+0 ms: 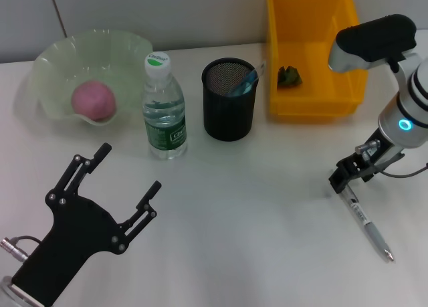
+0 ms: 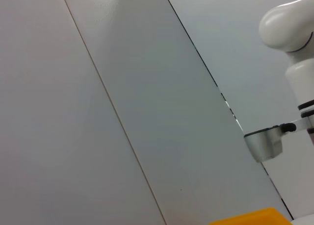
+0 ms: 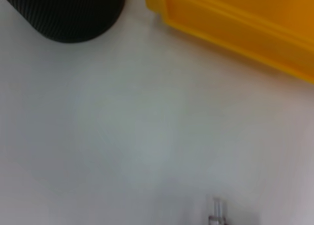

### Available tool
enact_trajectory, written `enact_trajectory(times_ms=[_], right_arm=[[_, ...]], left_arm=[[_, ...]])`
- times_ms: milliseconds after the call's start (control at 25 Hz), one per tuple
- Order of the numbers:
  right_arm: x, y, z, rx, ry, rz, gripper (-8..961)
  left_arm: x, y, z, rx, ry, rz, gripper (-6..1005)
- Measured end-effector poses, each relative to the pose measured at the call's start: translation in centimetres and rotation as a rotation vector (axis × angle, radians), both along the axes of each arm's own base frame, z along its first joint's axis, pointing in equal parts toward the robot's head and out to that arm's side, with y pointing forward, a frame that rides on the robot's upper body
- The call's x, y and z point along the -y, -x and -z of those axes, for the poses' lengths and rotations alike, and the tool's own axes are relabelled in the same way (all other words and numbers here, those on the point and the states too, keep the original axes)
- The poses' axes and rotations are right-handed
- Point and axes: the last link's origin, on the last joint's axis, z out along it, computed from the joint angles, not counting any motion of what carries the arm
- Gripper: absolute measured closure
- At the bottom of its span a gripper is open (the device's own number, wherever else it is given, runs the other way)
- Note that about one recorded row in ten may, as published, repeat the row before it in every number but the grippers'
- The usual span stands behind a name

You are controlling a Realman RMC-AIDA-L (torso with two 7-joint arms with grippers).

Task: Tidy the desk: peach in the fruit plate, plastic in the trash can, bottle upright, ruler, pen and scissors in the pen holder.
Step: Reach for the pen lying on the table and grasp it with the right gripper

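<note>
Right end effector (image 1: pixel 348 176) sits low over the slim silver pen (image 1: pixel 366 224) on the white desk (image 1: pixel 254 227); finger state indeterminate. Off-centre grasp risks rolling it away. Left end effector (image 1: pixel 127 180) wide, idle.

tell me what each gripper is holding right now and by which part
The left gripper is open and holds nothing. The right gripper sits at the upper end of the pen, which lies on the table; whether it actually grips it cannot be told.

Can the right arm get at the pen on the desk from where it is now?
Probably yes. The right end effector sits right at the upper end of the pen, which lies flat on open desk with nothing beside it.
</note>
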Motion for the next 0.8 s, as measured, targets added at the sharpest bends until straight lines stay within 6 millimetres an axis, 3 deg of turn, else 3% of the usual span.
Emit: enact_trajectory(times_ms=[520,600,800], right_arm=[[-0.22,0.24,0.45,0.009,0.015,-0.008,399],[-0.19,0.17,0.50,0.009,0.018,-0.005,581],[-0.13,0.04,0.69,0.012,0.027,0.004,582]], left_arm=[[0.13,0.06,-0.04,0.002,-0.001,-0.002,216],[0.14,0.09,-0.09,0.002,-0.003,0.000,216],[0.23,0.11,-0.01,-0.002,0.003,0.004,216]])
